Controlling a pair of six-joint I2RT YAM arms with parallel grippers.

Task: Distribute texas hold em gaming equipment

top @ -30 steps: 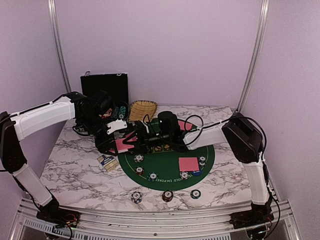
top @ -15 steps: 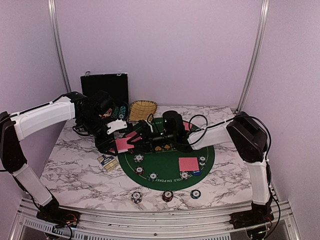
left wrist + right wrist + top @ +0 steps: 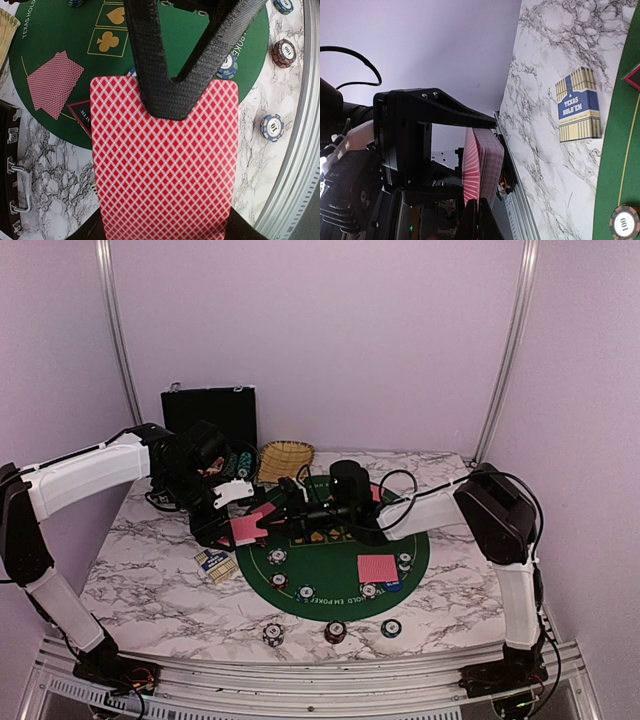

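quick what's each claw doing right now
left claw: closed on the card deck.
right claw: closed, tips at the deck's top edge; grip unclear.

Marble table (image 3: 140, 570) (green mat (image 3: 330, 568), chips (image 3: 335, 631))

1. Left wrist view: the card stack (image 3: 162, 165) runs off the bottom edge and covers part of the triangle marker (image 3: 79, 111) and the blue-white chip (image 3: 229, 65).
2. Same view: the left edge cuts off the case (image 3: 6, 165).
3. Right wrist view: the bottom edge cuts off the dark chip (image 3: 624, 223).
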